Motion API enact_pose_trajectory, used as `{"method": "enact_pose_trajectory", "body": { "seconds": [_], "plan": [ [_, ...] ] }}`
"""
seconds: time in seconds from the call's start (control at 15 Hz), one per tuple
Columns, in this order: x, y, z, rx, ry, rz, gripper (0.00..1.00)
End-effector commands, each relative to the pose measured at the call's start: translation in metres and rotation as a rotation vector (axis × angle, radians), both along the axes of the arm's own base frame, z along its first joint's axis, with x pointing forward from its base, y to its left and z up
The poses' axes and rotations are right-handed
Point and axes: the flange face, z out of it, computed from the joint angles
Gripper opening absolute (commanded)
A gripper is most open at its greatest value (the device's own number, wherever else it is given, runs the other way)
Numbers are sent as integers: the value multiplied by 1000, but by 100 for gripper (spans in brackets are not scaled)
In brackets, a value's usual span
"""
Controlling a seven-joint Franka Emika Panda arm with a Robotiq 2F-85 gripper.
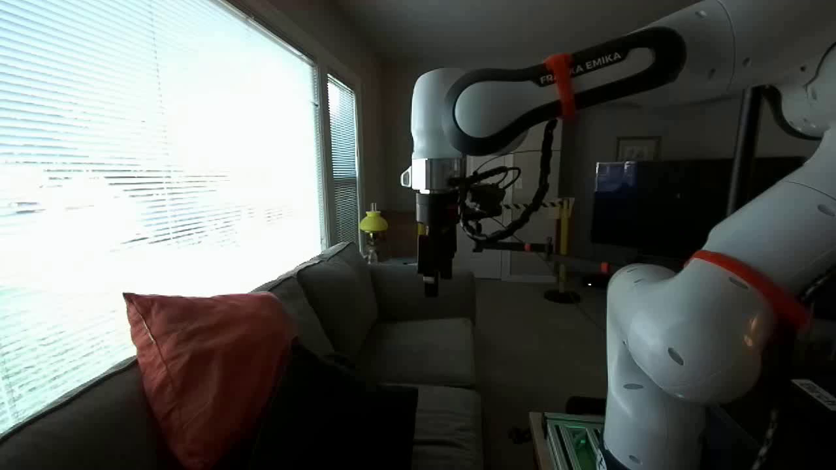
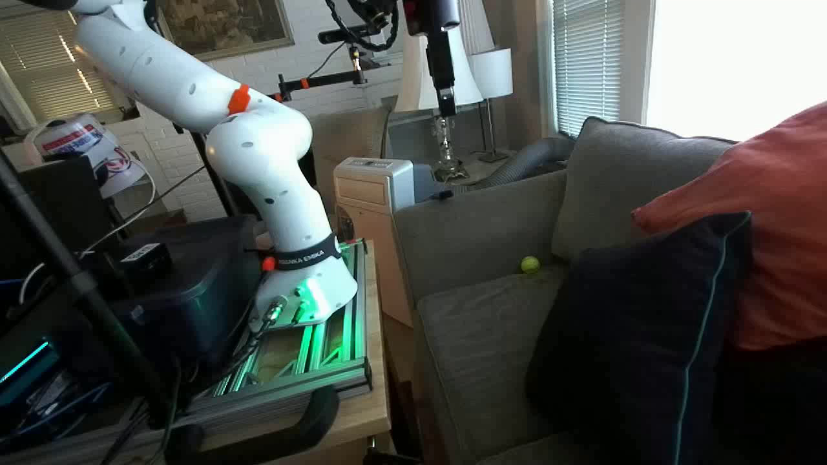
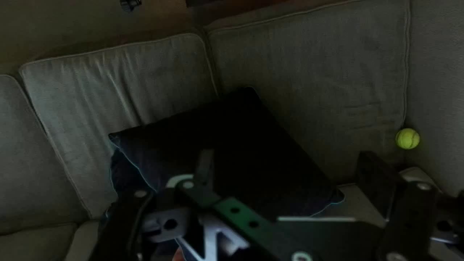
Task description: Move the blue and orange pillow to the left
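Observation:
The coral-orange face of the blue and orange pillow (image 1: 209, 365) leans against the sofa back in an exterior view. In an exterior view the same pillow (image 2: 782, 239) rises behind a dark navy cushion and runs out of frame. A small orange patch (image 3: 178, 255) shows at the bottom of the wrist view, mostly hidden by the gripper's linkage. My gripper (image 3: 290, 166) is open, its fingers wide apart with nothing between them. It hangs pointing down above the sofa, apart from the pillow, in both exterior views (image 1: 431, 281) (image 2: 446, 103).
The dark navy cushion (image 3: 232, 145) with light-blue piping lies below the gripper, in front of the orange pillow. A tennis ball (image 3: 407, 138) rests near the sofa's arm. Grey back cushions (image 2: 639, 174) line the sofa. A window (image 1: 163, 150) stands behind it.

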Motion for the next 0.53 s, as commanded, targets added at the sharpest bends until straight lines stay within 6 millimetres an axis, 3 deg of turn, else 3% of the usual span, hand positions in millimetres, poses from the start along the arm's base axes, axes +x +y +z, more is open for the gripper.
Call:
{"method": "enact_pose_trajectory", "body": {
  "seconds": [0.0, 0.33, 0.47],
  "plan": [
    [0, 0, 1, 0, 1, 0, 100],
    [0, 0, 1, 0, 1, 0, 100],
    [16, -14, -18, -106, -10, -112, 100]
  ]
}}
